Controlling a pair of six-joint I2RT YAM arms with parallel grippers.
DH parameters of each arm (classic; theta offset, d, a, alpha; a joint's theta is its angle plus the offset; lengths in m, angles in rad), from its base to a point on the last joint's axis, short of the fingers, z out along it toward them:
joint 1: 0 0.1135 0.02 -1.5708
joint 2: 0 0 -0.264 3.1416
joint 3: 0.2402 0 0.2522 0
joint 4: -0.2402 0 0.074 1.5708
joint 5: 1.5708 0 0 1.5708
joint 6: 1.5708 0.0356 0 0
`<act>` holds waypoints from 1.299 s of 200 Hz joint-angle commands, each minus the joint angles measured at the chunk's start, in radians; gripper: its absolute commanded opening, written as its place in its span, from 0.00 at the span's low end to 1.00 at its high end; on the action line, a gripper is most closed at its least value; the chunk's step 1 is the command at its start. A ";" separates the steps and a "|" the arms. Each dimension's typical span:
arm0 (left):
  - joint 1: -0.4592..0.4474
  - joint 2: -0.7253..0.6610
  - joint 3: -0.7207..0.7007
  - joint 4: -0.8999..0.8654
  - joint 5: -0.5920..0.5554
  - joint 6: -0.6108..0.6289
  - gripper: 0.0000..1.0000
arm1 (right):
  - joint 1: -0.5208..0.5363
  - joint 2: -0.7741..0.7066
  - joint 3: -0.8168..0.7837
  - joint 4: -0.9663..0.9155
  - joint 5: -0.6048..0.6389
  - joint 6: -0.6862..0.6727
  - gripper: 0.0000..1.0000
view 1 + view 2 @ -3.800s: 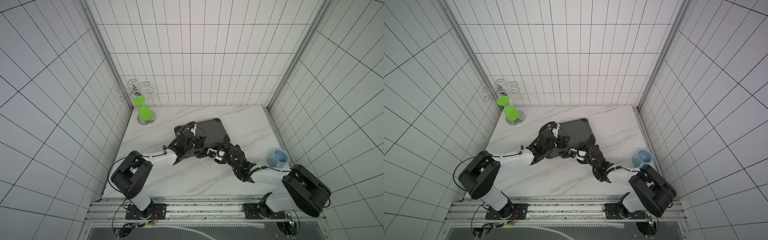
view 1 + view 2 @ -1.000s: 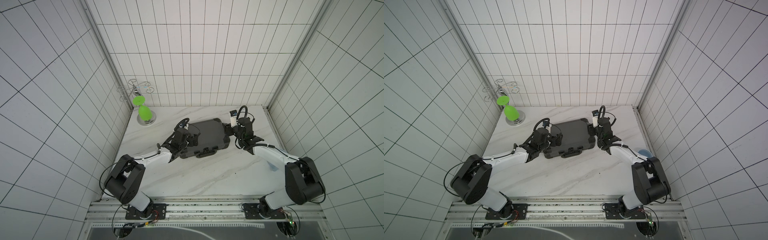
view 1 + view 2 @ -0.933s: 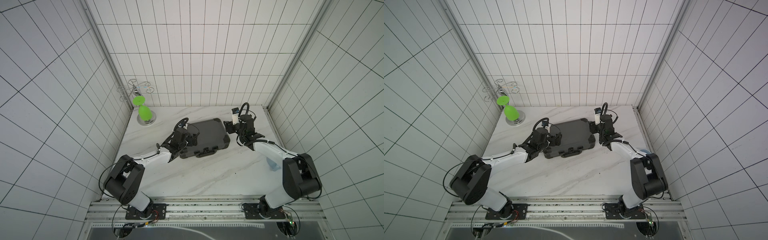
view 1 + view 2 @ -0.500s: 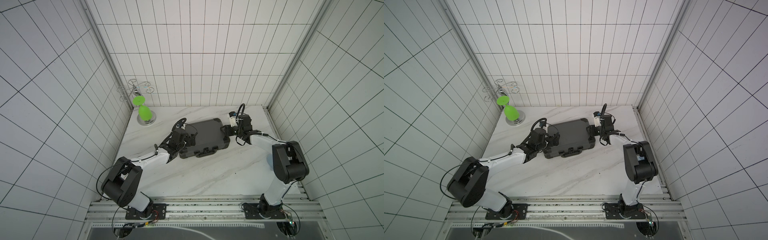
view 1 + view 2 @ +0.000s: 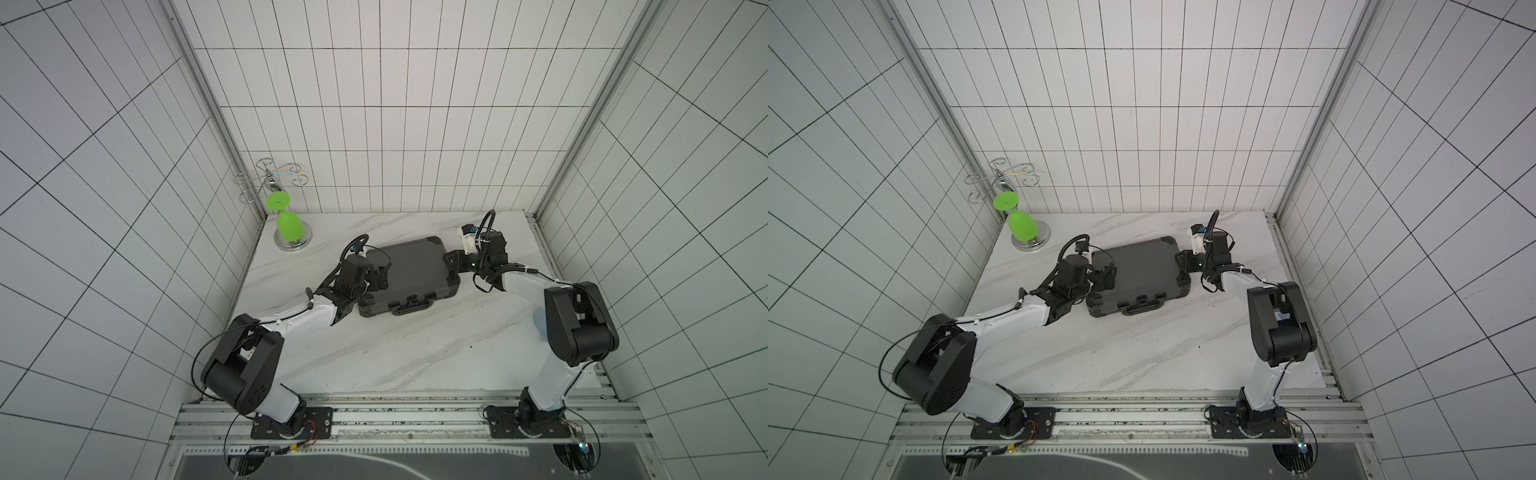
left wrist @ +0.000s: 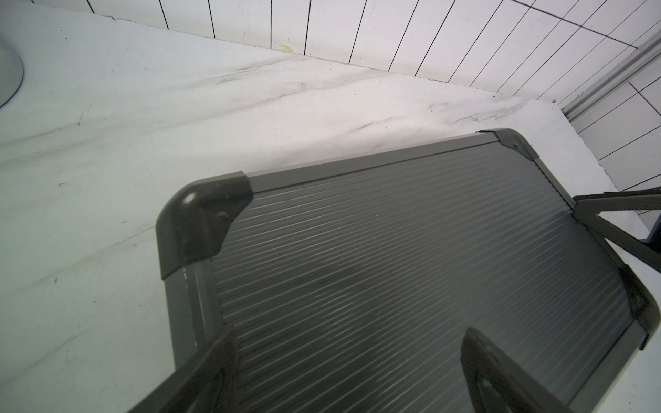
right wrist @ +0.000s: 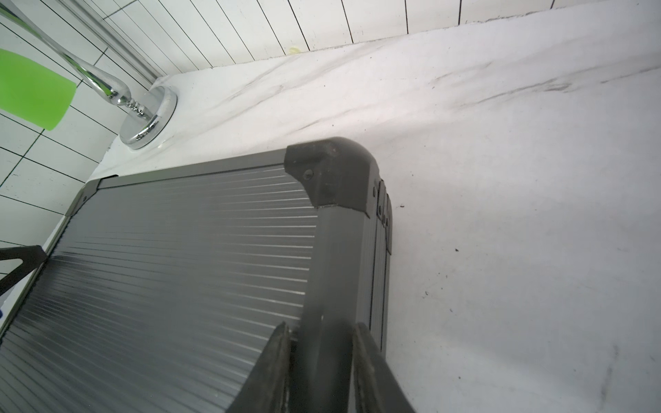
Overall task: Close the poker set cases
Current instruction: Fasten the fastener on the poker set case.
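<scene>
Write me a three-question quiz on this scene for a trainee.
1. True or false: the case lies open on the table.
2. What colour is the glass hanging upside down on the rack? A red, B green, C blue.
3. Fill in: the left tool, over the case's lid, has its jaws ____.
Key: 1 false; 2 B; 3 open.

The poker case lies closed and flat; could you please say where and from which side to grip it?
Probably the black handle on the front wall of the poker case, from the robot's side: it juts out as a thin bar, while the rest looks too broad.
</scene>
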 commanded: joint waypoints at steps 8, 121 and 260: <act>0.029 -0.008 -0.021 -0.064 -0.007 0.002 0.97 | 0.063 0.019 -0.088 -0.015 -0.106 0.033 0.31; -0.001 0.043 0.088 -0.067 0.054 0.042 0.93 | 0.161 -0.170 -0.190 -0.005 0.136 -0.013 0.40; -0.111 0.256 0.186 -0.077 0.081 0.035 0.75 | 0.296 -0.482 -0.535 0.281 -0.016 0.086 0.62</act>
